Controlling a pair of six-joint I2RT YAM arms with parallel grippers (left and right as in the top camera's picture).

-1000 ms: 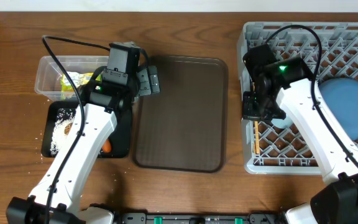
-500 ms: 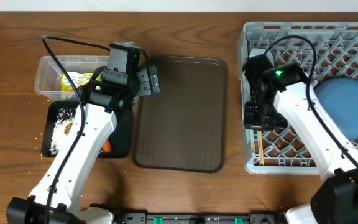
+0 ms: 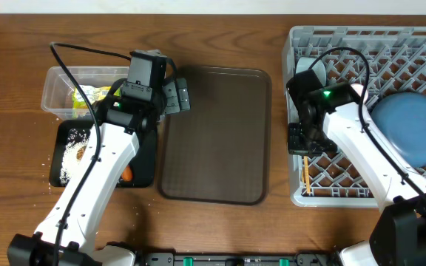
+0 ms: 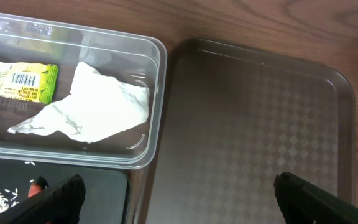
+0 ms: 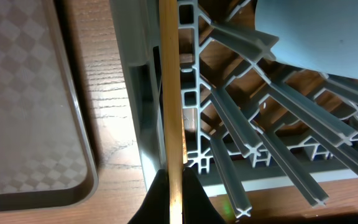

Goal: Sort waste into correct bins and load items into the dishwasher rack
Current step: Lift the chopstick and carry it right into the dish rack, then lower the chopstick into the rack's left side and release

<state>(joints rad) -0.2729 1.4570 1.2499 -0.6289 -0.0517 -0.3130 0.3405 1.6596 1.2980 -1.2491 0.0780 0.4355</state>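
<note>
Grey rack [image 5: 129,93] wall as guide: right tool [image 5: 171,186] clamped on the chopsticks [image 5: 169,93], so ease them down just inside it, left tool [image 4: 182,194] wide open.

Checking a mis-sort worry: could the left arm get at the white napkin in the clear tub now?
Probably yes. The left gripper hangs open just beside the clear tub, which has no lid, and the napkin lies uncovered near that end.

Overhead looks straight down; both close wrist views share the serving tray [image 3: 213,133].
</note>
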